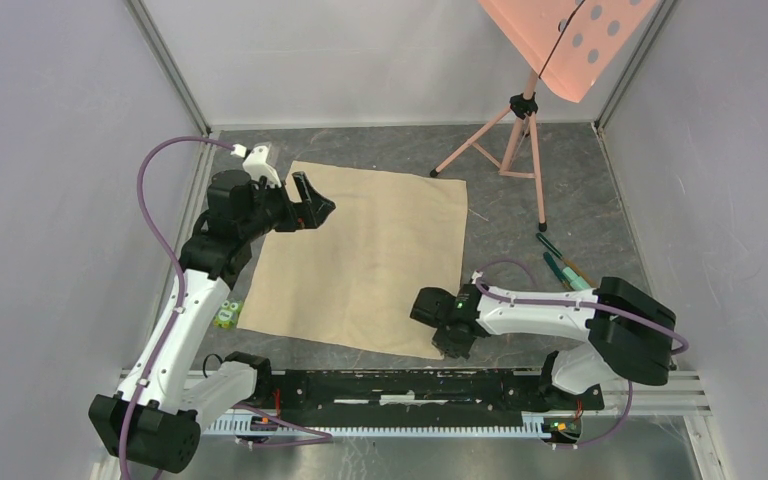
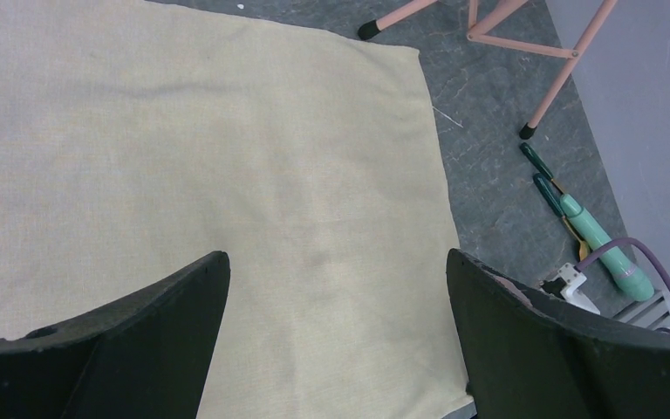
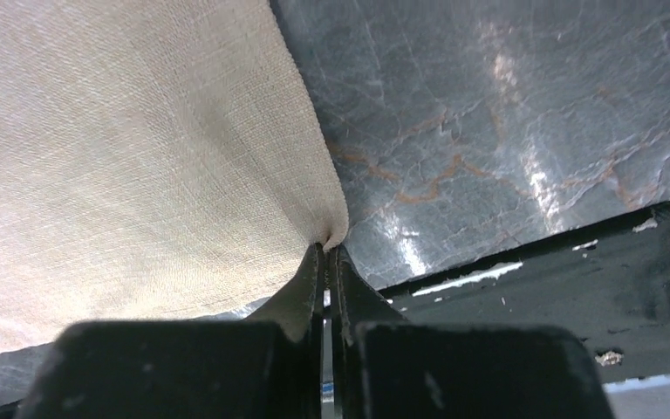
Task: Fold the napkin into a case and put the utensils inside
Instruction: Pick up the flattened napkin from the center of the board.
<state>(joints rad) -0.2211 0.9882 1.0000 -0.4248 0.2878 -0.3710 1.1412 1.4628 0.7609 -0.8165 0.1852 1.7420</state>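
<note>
- The napkin [image 1: 370, 260] lies spread open and flat on the grey worktop [image 1: 560, 180], a bit left of the middle. Its far edge is near the worktop's far edge and its near edge is close to the black rail where the arms are mounted.
- The left pincer [image 1: 312, 205] hangs over the napkin's far-left corner. Its jaws are spread wide and there is nothing between them. The left wrist view looks down between the two dark fingers [image 2: 166, 323] at bare cloth [image 2: 209, 157].
- The right pincer [image 1: 452, 340] is down at the napkin's near-right corner, and its jaws are pressed together on the very tip of that corner. Up close, the cloth [image 3: 122, 148] puckers slightly where it meets the pincer tips [image 3: 329, 253].
- The utensils [image 1: 556, 262] lie near the right edge of the worktop, well apart from the napkin. They are slim pieces in dark green and gold, side by side. I cannot tell which one is the spoon.
- A mint-green cylinder [image 1: 577, 281] lies touching or just beside them on their near side.
- A small green frog toy [image 1: 226, 315] sits just beside the napkin's near-left corner, by the left arm.
- A pink tripod [image 1: 520, 130] stands towards the far-right corner and carries a pink board [image 1: 570, 40] with holes.
</note>
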